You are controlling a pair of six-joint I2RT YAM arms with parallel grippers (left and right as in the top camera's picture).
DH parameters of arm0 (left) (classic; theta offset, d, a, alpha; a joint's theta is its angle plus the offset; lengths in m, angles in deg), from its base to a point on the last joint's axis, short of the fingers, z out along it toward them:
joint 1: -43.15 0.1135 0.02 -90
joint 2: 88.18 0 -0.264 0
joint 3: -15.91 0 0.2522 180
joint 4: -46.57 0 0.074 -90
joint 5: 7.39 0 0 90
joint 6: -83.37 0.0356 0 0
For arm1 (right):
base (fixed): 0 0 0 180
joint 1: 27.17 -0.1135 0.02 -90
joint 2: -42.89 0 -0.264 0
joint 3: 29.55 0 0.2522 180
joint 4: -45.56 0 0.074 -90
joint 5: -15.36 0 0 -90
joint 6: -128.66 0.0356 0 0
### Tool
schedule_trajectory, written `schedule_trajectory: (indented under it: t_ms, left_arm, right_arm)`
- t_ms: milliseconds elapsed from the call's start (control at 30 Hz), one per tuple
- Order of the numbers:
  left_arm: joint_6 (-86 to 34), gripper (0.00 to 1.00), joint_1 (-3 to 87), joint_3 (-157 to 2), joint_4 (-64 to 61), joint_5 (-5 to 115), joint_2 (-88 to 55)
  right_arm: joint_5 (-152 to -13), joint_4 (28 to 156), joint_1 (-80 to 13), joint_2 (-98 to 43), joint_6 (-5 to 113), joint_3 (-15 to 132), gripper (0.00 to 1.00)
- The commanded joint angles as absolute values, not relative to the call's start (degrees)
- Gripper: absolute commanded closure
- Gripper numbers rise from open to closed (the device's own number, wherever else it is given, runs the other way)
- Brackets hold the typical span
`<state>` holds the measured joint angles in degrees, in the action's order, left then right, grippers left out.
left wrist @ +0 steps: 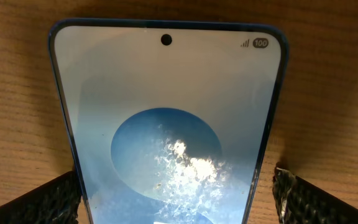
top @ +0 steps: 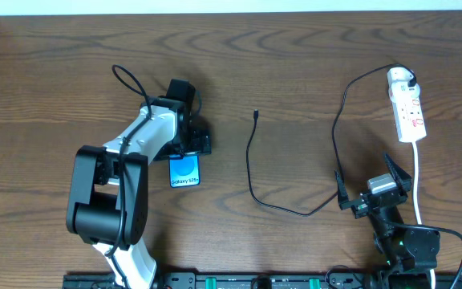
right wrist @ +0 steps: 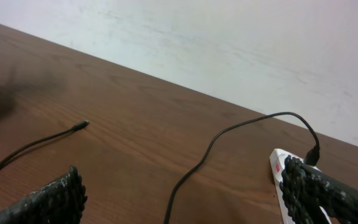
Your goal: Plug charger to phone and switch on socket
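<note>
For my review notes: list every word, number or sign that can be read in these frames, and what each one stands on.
"Galaxy S25+": white band on the phone screen, overhead view; small but legible.
"100": in a dark pill at the top corner of the phone's screen, beside signal bars, left wrist view.
Red marks on the socket: too small to read.
No other text is visible in any view.

Soft, even light from above keeps the overhead view crisp and the brown wood-grain surface (top: pixel 295 72) mid-toned, with only faint, soft-edged shadows near the black-edged rectangular phone with the blue screen (top: pixel 184 171). From the left wrist, a speckled white glare sits low on the phone's glass, its upper part is washed pale, and the lower corners either side of it fall dark and blurred.
</note>
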<state>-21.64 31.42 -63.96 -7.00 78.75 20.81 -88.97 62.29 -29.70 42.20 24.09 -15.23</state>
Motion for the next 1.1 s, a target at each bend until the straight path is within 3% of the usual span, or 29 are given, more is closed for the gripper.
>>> schedule_trajectory:
  t_ms: [0,400,733,1067]
  left_arm:
    - [-21.92,0.02,31.33,-61.03,-6.76,77.73,23.06]
    - [-21.94,0.08,31.33,-59.87,-6.98,77.73,23.06]
    - [-21.92,0.31,31.33,-59.87,-7.15,78.25,23.06]
    - [-21.99,0.31,31.35,-62.61,-9.21,78.51,21.75]
  right_arm:
    - [-89.15,62.33,-30.27,42.55,24.49,-15.47,0.01]
    - [-89.15,62.33,-30.27,42.55,24.49,-15.47,0.01]
    - [-89.15,62.33,-30.27,42.55,24.47,-15.47,0.01]
    - [-89.15,62.33,-30.27,42.55,24.49,-15.47,0.01]
